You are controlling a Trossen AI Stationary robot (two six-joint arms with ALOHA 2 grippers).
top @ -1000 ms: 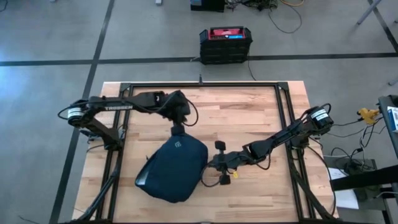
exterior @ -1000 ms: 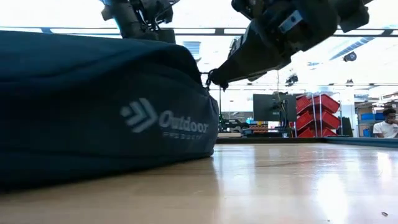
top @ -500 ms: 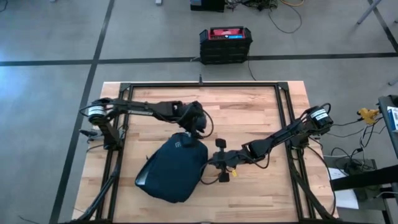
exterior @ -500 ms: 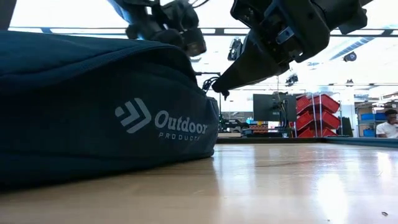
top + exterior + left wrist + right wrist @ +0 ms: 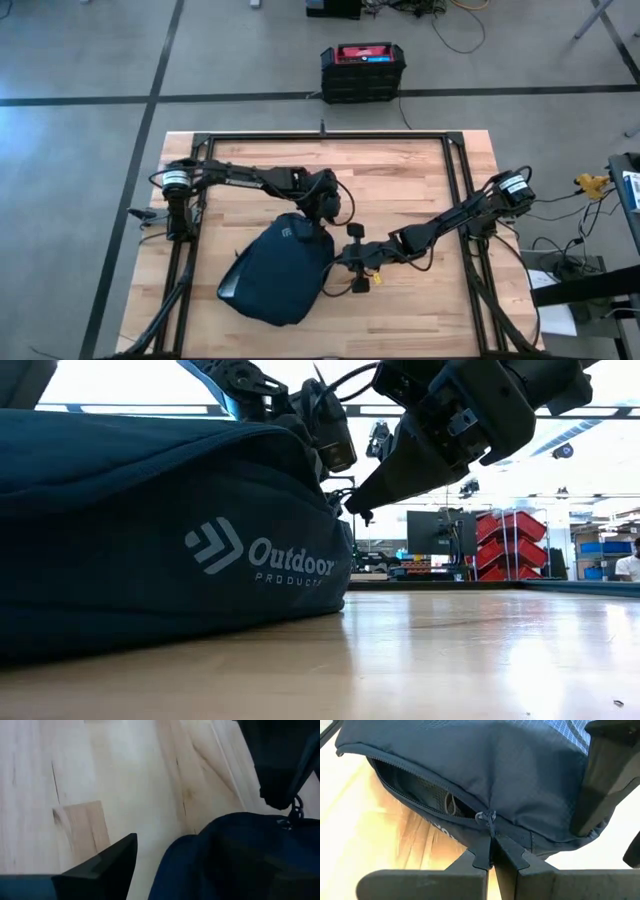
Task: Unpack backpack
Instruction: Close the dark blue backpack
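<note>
Backpack [image 5: 278,272] lies diagonally (partly unzipped); right tool [image 5: 492,851] clenched on zipper pull [image 5: 489,820]; left tool [image 5: 328,212] state unclear

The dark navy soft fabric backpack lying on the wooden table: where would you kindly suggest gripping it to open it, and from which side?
Grip the zipper's cord pull on the dark navy soft fabric backpack, coming from its right edge. The cord is thin and hangs free of the bulging fabric, so closed fingers can pinch it. The right gripper is already shut on it, and the zipper is partly open. The left gripper hovers at the bag's top corner.
</note>
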